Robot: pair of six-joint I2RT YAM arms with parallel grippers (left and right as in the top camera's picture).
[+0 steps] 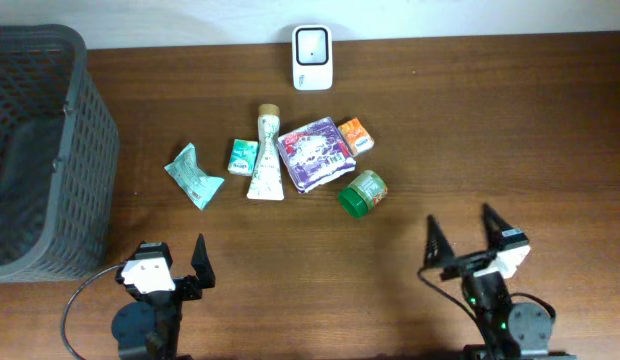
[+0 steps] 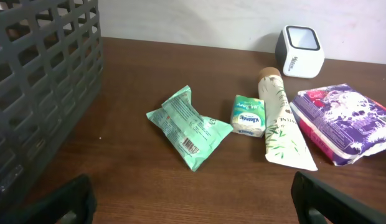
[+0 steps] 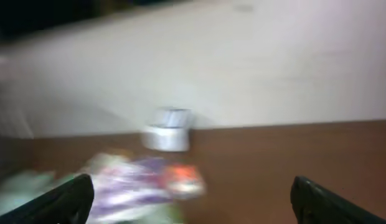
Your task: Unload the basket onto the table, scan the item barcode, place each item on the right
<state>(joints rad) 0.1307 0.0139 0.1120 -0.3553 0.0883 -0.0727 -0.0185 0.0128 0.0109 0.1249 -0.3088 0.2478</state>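
Note:
A white barcode scanner (image 1: 312,57) stands at the table's far edge. In front of it lie a green pouch (image 1: 193,175), a small green tissue pack (image 1: 241,157), a cream tube (image 1: 266,155), a purple pack (image 1: 315,153), an orange box (image 1: 356,135) and a green jar (image 1: 363,192). My left gripper (image 1: 172,262) is open near the front edge, well short of the pouch (image 2: 188,127). My right gripper (image 1: 462,235) is also open and holds nothing, right of the jar. The right wrist view is blurred; the scanner (image 3: 168,129) and purple pack (image 3: 127,180) show as smears.
A dark grey mesh basket (image 1: 40,150) fills the left end of the table and stands close on the left in the left wrist view (image 2: 37,87). Bare wood lies between both grippers and the row of items.

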